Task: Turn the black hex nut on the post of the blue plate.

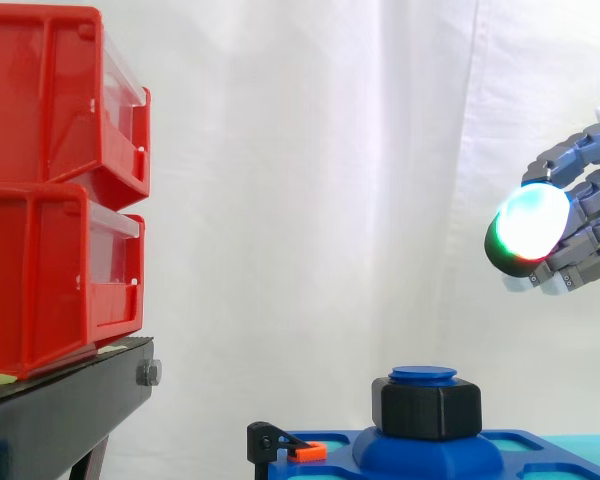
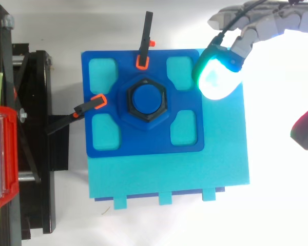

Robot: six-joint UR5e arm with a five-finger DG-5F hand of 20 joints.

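Far to the hand's left in the side view, two red bins, one [image 1: 50, 100] stacked on the other [image 1: 50, 280], sit on a black stand [image 1: 65, 415]. From above, that stand runs down the left edge and carries the handle of one black clamp [image 2: 74, 113]. Its orange jaw grips the blue plate [image 2: 143, 146] on the side away from the hand. A second clamp [image 2: 145, 38] bites the plate's far edge.

The black hex nut [image 2: 145, 102] sits on the blue post [image 2: 146, 98] at the plate's middle. The side view shows the nut [image 1: 426, 408] with the post's cap standing just proud of it, and it shows height: the nut lies below the hand [image 1: 592, 225] and to its left, well apart from it.

The top view shows the hand's place over the plate. The hand [image 2: 269, 23] reaches in from the upper right, and one glowing fingertip [image 2: 218, 77] hangs over the plate's near corner, beside a turquoise recess and short of the nut. Another pad [image 2: 307, 125], dark with a magenta rim, hangs off to the right, clear of the plate. The fingers are loosely spread and hold nothing.

From above, the plate rests on a turquoise base [image 2: 169, 174] on a white surface [image 2: 277, 210]. The white curtain [image 1: 310, 180] hangs behind everything.
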